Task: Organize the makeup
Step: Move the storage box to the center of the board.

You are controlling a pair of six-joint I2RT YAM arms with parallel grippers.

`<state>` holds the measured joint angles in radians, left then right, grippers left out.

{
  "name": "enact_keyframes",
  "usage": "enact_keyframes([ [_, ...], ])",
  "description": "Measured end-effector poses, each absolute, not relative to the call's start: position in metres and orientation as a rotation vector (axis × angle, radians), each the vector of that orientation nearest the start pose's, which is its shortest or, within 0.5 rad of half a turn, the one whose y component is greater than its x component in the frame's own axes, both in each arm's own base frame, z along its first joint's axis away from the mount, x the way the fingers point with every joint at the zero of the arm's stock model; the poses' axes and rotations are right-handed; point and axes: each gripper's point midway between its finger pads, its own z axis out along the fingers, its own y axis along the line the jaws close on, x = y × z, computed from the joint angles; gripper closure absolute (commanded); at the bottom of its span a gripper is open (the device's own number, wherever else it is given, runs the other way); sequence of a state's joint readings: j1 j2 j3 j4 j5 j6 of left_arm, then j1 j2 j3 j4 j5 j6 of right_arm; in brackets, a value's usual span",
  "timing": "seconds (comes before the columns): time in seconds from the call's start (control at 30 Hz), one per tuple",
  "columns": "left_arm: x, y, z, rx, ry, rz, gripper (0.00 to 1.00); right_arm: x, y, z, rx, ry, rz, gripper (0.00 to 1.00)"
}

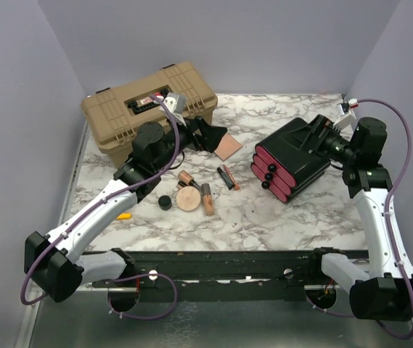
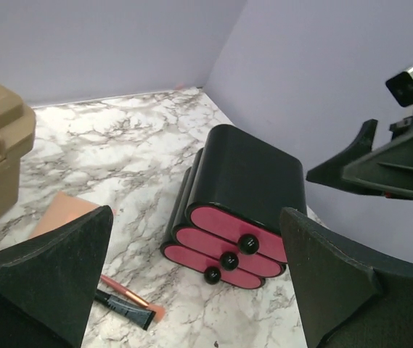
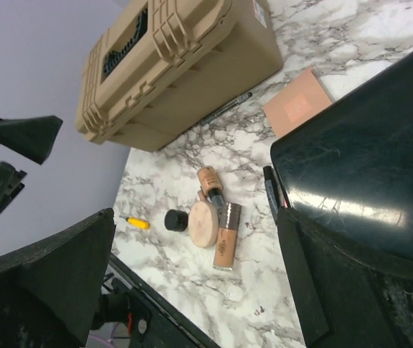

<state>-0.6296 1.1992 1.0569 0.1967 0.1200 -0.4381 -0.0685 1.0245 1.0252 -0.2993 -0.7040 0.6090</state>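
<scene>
The left claw [image 1: 212, 136] is spread wide and holds nothing. It hangs above the table [image 1: 264, 217], out in front of the drawer fronts of the black box with pink drawers [image 1: 293, 156] and high above the flat square compact [image 1: 229, 147], without touching it. The right claw [image 1: 321, 134] is also spread wide and empty. It sits at the box's back, opposite the drawer fronts; whether its fingers touch the glossy black shell cannot be told.

From the left wrist, a finger covers one corner of the square compact and cuts off the slim black-and-red tube [image 1: 227, 176]. From the right wrist, the box's shell hides its own drawers and part of that slim tube.

All the makeup lies loose on the table on the drawer-front side of the box. The slim tube is nearest the box, with the square compact just beyond it. Farther from the box are the two copper tubes [image 1: 207, 199], the round peach compact [image 1: 189, 198] touching one of them, and then the small black jar [image 1: 165, 202]. A yellow pen [image 1: 124, 215] lies farthest from the box. A tan case [image 1: 148, 109] stands well apart from the box, past the left claw, with a thin black pencil [image 3: 226, 107] along its base.
</scene>
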Motion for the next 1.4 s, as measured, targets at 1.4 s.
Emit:
enact_keyframes([
  [1.4, 0.318, -0.358, 0.231, 0.34, 1.856, -0.539, 0.18, 0.326, 0.073, 0.226, 0.144, 2.192, 0.683, 0.35],
])
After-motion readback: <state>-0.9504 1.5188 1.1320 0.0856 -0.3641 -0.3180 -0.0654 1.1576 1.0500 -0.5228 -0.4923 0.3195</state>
